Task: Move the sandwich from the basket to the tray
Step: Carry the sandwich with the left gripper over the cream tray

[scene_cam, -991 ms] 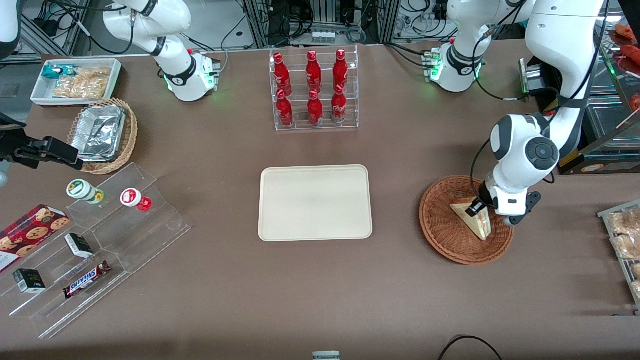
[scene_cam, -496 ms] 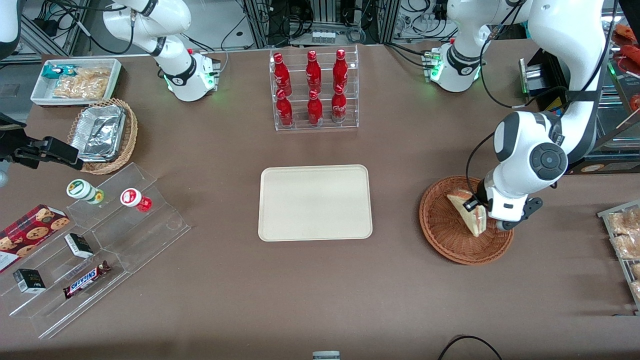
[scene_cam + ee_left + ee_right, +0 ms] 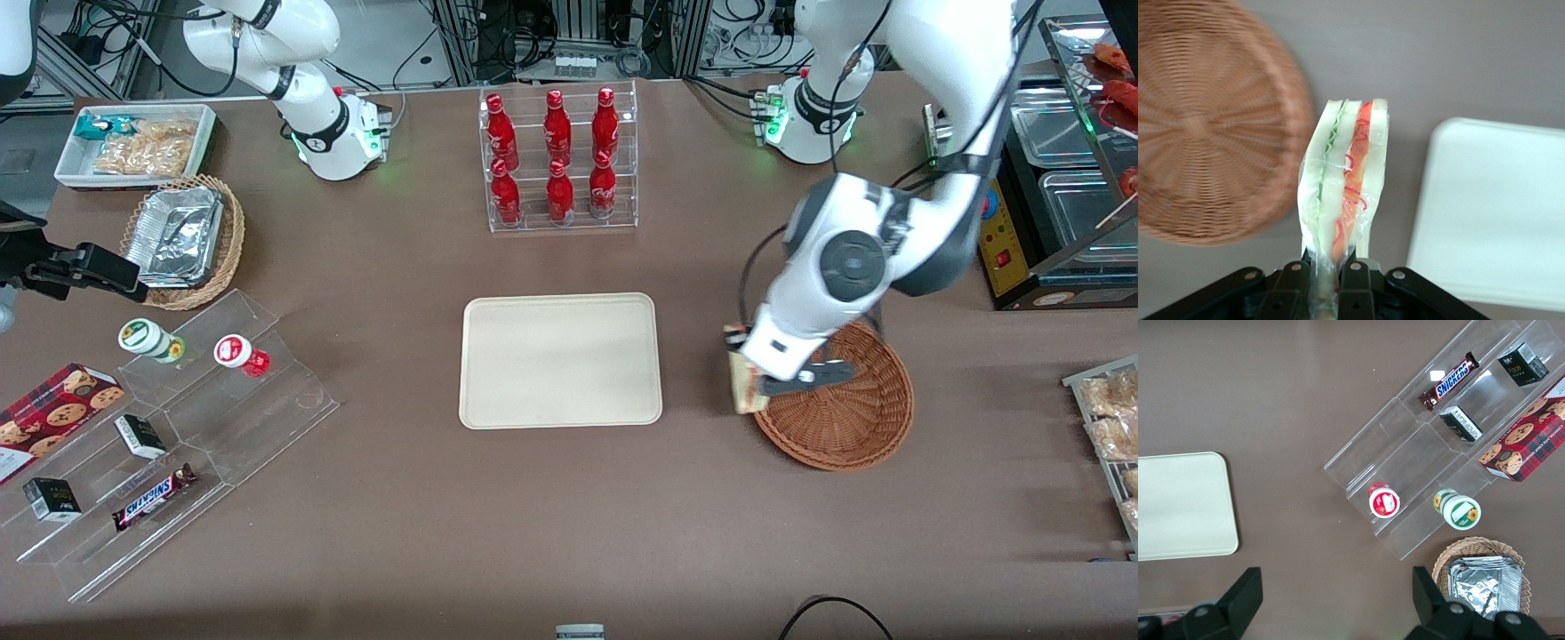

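Table (image 3: pixel 569 533): brown, with the working arm's things at one end and snack racks toward the parked arm's end.
Arm (image 3: pixel 853 258): bent over the basket's edge, wrist pointing down, forearm leaning toward the tray.
Tray (image 3: pixel 560 360): bare, flat, in the middle of the table; near the basket but not touching it.
Basket (image 3: pixel 845 427): round wicker, nothing visible left inside; toward the working arm's end.
Gripper (image 3: pixel 756 382): above the basket rim on the tray side, off the table.
Fingers (image 3: pixel 1351 277): pinching the sandwich by one narrow end, pressed on both bread faces.
Sandwich (image 3: pixel 1345 180): held in the air, standing out from the fingers, filling edge toward the wrist camera; over the strip of table between basket and tray.
Step in hand: carrying the sandwich across to the tray, as I judge it.
Doing it well: keep it high enough to clear the tray rim, go well past the rim toward the middle, then lower until its lower edge rests on the tray before letting go.
Risk: the clear wrap looks slippery and the grip is at one end only, so a quick swing could tilt or drop it.
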